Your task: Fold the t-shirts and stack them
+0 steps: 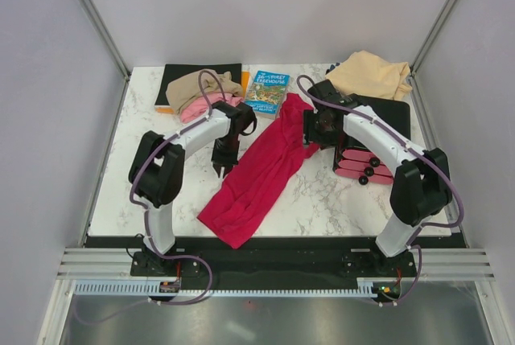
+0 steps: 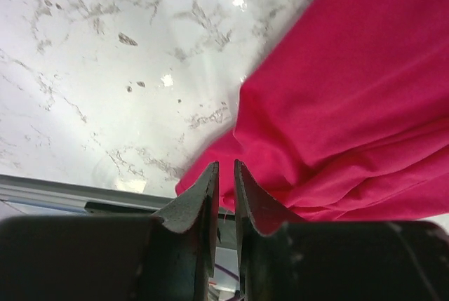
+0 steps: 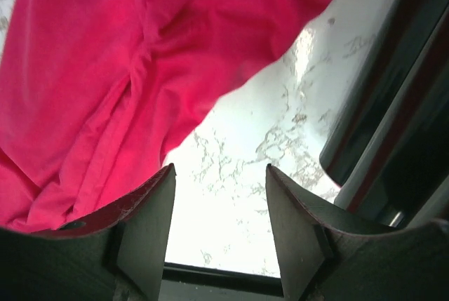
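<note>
one crimson t-shirt [image 1: 259, 170], left pincer [image 2: 224, 164] closed beside it, right pincer [image 3: 219, 169] spread

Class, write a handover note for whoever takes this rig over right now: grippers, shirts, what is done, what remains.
Left gripper: fingers shut, empty, beside the red shirt.
Right gripper: open, empty, at the red shirt's far end.
Red shirt: a crumpled diagonal strip mid-table. Tan shirt and pink shirt: bunched far left at the black mat. Peach shirt: heaped far right.
Done: nothing folded or stacked.
Left: fold all four, then stack them.
</note>
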Controlling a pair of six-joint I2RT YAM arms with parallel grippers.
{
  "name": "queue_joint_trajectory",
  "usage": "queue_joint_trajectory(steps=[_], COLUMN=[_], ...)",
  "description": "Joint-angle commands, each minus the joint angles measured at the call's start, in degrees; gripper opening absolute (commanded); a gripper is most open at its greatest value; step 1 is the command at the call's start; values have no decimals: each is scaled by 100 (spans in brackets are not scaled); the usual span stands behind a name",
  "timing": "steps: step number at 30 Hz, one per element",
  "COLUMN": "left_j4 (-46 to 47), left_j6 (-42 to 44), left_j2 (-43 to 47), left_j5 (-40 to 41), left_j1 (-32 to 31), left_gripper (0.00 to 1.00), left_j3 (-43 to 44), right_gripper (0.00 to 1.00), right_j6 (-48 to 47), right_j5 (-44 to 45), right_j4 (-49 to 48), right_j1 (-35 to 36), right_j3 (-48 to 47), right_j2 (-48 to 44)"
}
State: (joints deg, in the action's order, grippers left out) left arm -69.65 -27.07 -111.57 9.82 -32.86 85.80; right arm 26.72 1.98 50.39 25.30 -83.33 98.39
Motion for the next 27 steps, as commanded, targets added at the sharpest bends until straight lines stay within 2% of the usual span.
queue_joint_trajectory(steps=[1,6,10,17,20,23,27], left_j4=[267,653,663,830,1032,1041,1155], left_j6=[-237,-527,-747,-554,-220,-88,35], left_j2=[363,881,1119,1181,1164,1137,1164], left_j5=[106,64,10,-296,-648,-561,-849], left_j1=[157,552,886,922,904,887,861], left_gripper=[21,21,21,21,20,20,20], left_j3=[25,-125,138,-10,-265,-476,-862], right_gripper=[62,62,62,62,62,62,61], right_j6=[176,-26,-149,-53,-70,-263,-325], right_j5=[-180,-601,-1066,-972,-648,-427,-444], right_j4=[-223,-240,-293,-530,-530,-355,-109], right_j1=[150,212,238,274,274,274,274], right_j3=[220,142,124,493,283,-470,-1246], right_j2=[-390,-461,-540,-628,-470,-49,645])
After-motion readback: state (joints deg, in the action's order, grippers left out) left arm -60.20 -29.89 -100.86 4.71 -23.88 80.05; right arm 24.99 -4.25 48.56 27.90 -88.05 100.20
